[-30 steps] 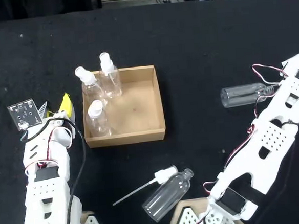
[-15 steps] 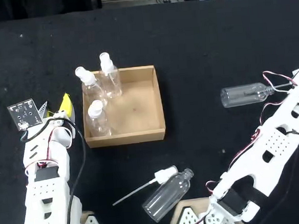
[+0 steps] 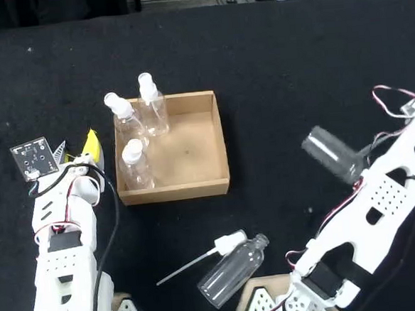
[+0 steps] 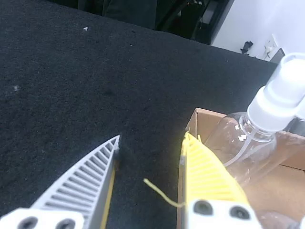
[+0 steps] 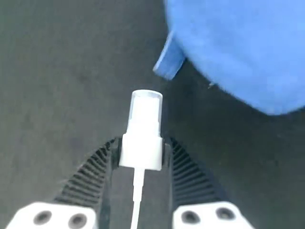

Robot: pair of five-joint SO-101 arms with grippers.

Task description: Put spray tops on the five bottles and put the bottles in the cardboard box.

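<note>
The white plastic spray top (image 5: 141, 143) sits squarely between the tips of the right gripper (image 5: 141, 141), pinched by the black jaws, its thin tube running back between them. In the high view, a clear plastic bottle (image 3: 330, 152) tilts against the right arm, well right of the shallow cardboard box (image 3: 219, 144). The left gripper (image 4: 151, 137) hangs spread beside the box's corner, over the black table (image 3: 272, 65).

Even, diffuse overhead light on a matte black table (image 3: 294, 64).
Bright cardboard box (image 3: 192, 139) floor; faint shadows; highlights glint on the lying bottle (image 3: 233, 271).
</note>
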